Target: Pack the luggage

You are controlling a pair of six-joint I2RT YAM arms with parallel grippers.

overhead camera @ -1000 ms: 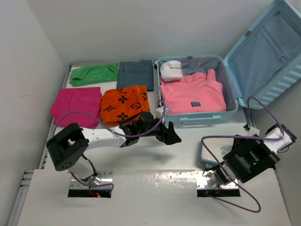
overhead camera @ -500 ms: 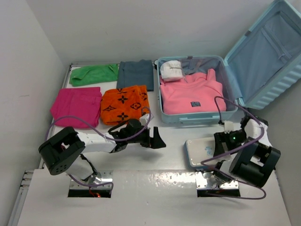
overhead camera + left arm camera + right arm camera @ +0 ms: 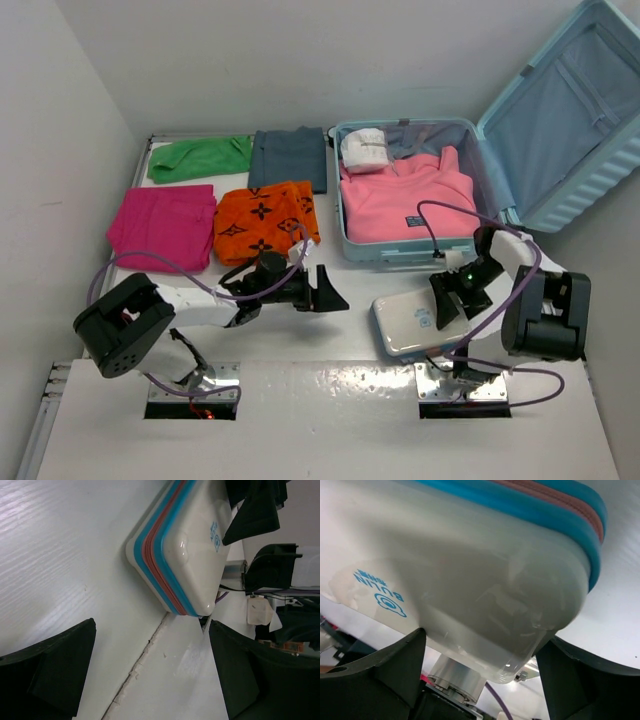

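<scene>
Open pale blue luggage (image 3: 415, 250) sits at the far right of the bench (image 3: 380, 280), lid raised, with a pink sweater (image 3: 405, 205) inside. Just in front of it, the right tool (image 3: 447, 300) clasps one end of a white pouch (image 3: 400, 320) that lies on the bench. The left tool (image 3: 328, 290), spread wide and empty, faces the pouch. Folded clothes (image 3: 265, 220) lie at the far left.

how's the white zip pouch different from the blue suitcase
The suitcase is far larger than the pouch. The suitcase lies open, lid raised, a pink sweater inside; the pouch looks zipped shut. The suitcase is pale blue; the pouch is white with blue and red bands round its edge. Both are rounded rectangular cases.
</scene>
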